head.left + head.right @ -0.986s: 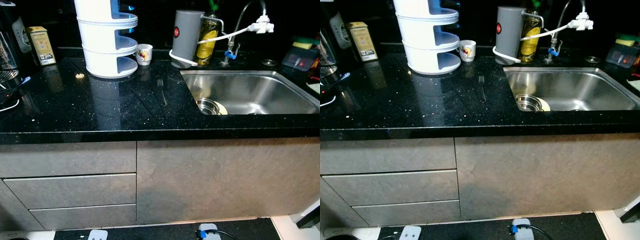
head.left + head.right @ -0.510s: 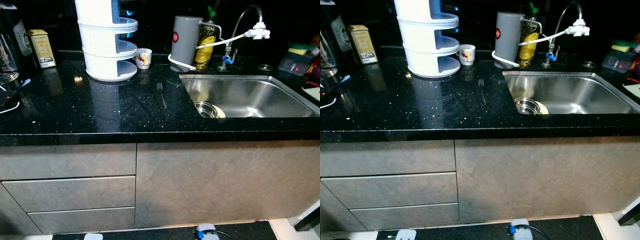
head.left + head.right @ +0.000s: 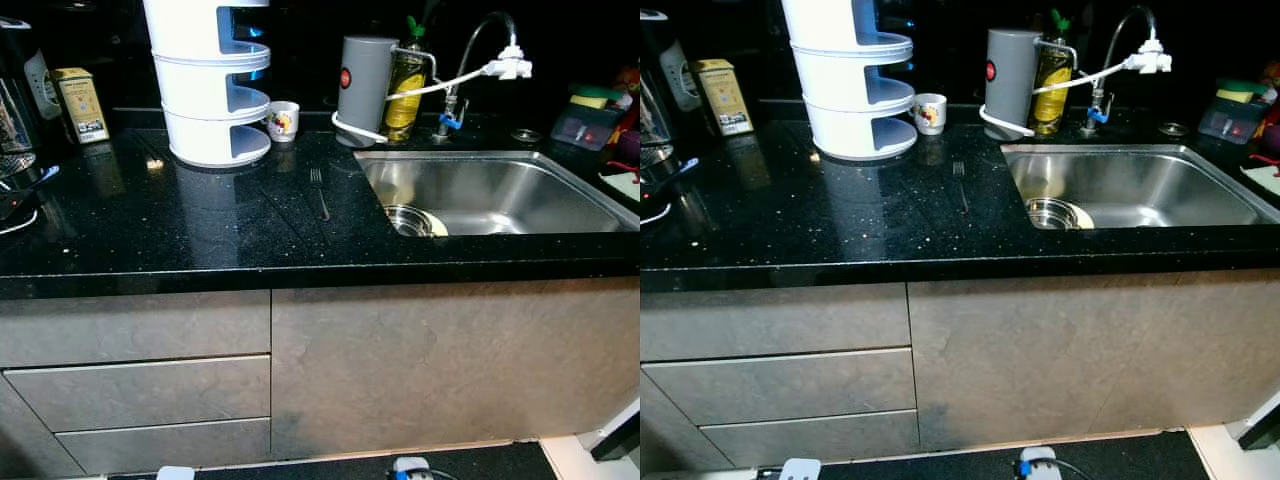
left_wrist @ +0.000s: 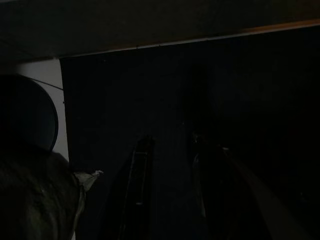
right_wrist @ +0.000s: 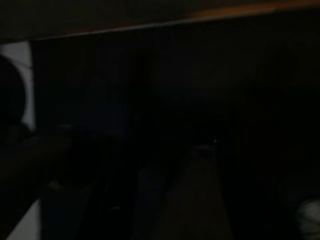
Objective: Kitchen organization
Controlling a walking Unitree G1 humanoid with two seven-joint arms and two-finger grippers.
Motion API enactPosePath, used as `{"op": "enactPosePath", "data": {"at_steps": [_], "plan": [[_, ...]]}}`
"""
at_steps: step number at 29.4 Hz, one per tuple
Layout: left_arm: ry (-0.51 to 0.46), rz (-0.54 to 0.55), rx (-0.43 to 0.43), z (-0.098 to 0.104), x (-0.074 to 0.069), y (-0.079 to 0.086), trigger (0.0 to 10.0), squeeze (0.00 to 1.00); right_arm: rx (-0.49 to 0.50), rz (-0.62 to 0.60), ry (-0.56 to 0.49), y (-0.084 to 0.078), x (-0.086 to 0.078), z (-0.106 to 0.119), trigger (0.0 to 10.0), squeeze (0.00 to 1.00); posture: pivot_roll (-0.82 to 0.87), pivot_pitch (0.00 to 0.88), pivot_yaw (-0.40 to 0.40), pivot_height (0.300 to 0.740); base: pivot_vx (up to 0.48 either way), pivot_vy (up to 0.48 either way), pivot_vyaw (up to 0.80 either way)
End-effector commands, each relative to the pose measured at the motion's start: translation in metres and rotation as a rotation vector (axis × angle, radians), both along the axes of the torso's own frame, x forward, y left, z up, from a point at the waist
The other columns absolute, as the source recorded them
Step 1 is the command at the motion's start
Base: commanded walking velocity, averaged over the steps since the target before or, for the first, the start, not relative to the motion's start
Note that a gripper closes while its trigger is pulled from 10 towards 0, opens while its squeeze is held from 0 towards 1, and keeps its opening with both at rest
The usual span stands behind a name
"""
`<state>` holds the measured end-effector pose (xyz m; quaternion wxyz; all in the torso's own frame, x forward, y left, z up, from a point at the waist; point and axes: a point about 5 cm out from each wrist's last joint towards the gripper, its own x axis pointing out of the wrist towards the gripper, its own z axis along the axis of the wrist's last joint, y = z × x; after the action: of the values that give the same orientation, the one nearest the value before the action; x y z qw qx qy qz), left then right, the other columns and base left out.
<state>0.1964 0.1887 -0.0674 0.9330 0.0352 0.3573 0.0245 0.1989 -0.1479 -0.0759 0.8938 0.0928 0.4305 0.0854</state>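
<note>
Lying near the middle of the head views, a dark fork (image 3: 319, 190) is seen flat on the black countertop (image 3: 150, 230), its long axis running from tines at the far end toward the near edge, just left of the steel sink (image 3: 500, 190). Both arms hang idle in shade. The left gripper (image 4: 170, 190) is dimly made out with fingers parted; the right gripper's state cannot be told, nor which arm is nearer.

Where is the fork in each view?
Left eye: fork lies on the black counter, left of the sink.
Right eye: same spot, by the sink's left rim.
Left wrist: too dark to tell.
Right wrist: too dark to tell.
Shared landmark: small cup.
</note>
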Motion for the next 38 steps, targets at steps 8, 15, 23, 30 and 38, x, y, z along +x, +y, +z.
{"op": "enactPosePath", "data": {"at_steps": [8,15,23,30,38], "plan": [[-0.016,-0.028,-0.021,0.000,0.000,-0.006,10.0,0.00,0.151,-0.037,-0.006,0.001,0.003,0.003,10.0,0.00,0.02,0.199,-0.002,0.740,0.000,0.000,0.00],[-0.049,-0.052,-0.032,0.004,0.006,-0.010,10.0,0.00,0.005,0.134,-0.078,0.010,0.015,0.010,10.0,0.00,0.03,0.221,0.014,0.740,0.000,0.000,0.00],[-0.068,-0.093,-0.046,0.005,0.007,-0.017,10.0,0.00,0.060,0.177,-0.085,0.014,0.012,0.010,10.0,0.00,0.02,0.232,0.015,0.740,0.000,0.000,0.00],[-0.032,-0.133,-0.040,0.000,0.001,-0.021,10.0,0.00,-0.033,0.087,-0.081,-0.002,0.016,0.010,10.0,0.00,0.01,0.235,0.022,0.740,0.000,0.000,0.00],[-0.027,-0.103,-0.063,0.000,0.002,-0.019,10.0,0.00,0.102,0.019,-0.155,-0.024,0.017,0.017,10.0,0.00,-0.03,0.169,0.010,0.740,0.000,0.000,0.00]]}}
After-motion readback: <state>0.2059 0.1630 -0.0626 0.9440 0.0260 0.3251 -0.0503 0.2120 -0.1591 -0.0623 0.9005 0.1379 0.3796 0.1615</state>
